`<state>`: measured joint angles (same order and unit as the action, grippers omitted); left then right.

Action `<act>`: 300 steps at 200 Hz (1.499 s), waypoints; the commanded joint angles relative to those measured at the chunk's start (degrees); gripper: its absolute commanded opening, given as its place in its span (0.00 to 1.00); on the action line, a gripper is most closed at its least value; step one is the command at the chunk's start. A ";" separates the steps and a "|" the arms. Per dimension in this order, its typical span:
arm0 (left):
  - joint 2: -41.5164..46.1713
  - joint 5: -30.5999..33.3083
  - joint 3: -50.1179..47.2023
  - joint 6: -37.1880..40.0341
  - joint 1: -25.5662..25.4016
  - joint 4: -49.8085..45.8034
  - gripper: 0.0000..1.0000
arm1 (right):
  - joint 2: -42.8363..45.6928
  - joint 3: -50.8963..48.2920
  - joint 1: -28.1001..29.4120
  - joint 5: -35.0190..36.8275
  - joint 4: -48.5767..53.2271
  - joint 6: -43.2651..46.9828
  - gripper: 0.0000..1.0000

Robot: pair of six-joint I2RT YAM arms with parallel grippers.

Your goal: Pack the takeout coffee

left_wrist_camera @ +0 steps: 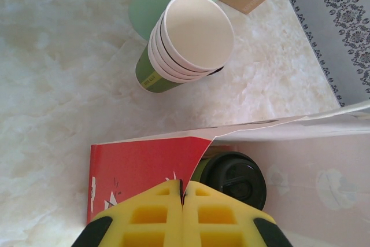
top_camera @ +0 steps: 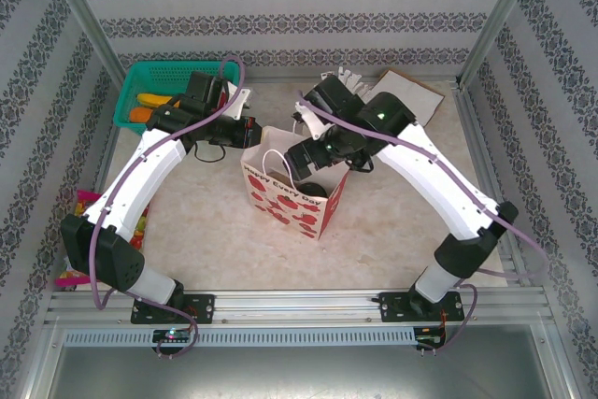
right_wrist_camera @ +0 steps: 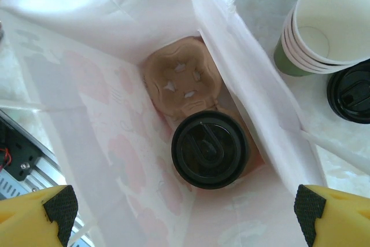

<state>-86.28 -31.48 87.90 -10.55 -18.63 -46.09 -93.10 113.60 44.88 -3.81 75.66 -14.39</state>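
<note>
Pinching the rim of the paper bag [top_camera: 301, 205], the left pincer [left_wrist_camera: 182, 195] was clamped on it. The right pincer [right_wrist_camera: 185, 215] hovered over the bag, jaws apart, empty. 1 takeout coffee [right_wrist_camera: 209, 148] sat inside the bag; a stack of empty paper cups stood just outside.

Pale walls [top_camera: 280, 7] papered in bands of dark floral pattern close in the top, left and right of the frame, two metal posts [top_camera: 79, 7] slant at the upper corners, and an evenly lit cream marble-look table [top_camera: 215, 231] ends in a ribbed aluminium rail [top_camera: 299, 304] along the bottom.
</note>
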 commanded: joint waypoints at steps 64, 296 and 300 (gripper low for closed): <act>0.45 0.26 1.51 -0.75 0.56 -1.02 0.00 | 17.77 -18.17 0.11 13.76 -16.40 -9.76 0.98; 1.65 0.80 -0.54 -4.04 0.55 0.92 0.00 | 43.72 -55.09 -3.95 8.31 -34.24 -49.72 0.94; 1.72 0.81 -0.56 -3.98 0.56 0.87 0.00 | 43.36 -55.07 -3.99 7.75 -34.30 -49.53 0.92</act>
<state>-86.19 -31.05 87.77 -13.72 -18.63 -45.98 -48.40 57.47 40.16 3.57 40.64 -62.13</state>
